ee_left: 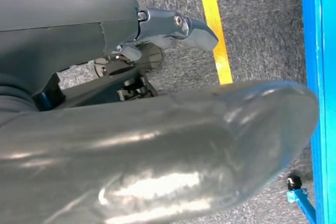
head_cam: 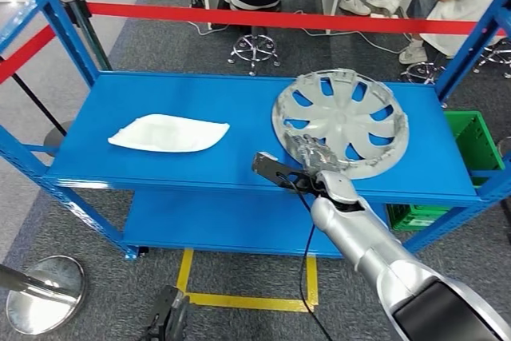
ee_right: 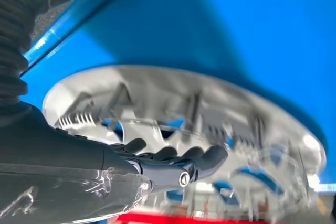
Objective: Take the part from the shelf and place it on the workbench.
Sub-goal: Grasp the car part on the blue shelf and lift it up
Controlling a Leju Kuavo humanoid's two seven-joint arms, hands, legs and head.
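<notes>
Right robot hand (head_cam: 307, 153) at the wheel cover (head_cam: 340, 121)
Fingers reach over its near rim on the shelf (head_cam: 180, 101); they are not gripping it.

No readable text, labels, numbers (any view).

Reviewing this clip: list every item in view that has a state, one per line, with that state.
hubcap: on the top shelf, lying flat.
right hand: fingers over the hubcap's near rim, not gripping it.
left hand: hanging low over the floor, holding nothing; whether the fingers are spread or curled is unclear.
white part: lying flat on the top shelf, untouched.
green crate: beside the shelf's right end, contents unseen.
</notes>
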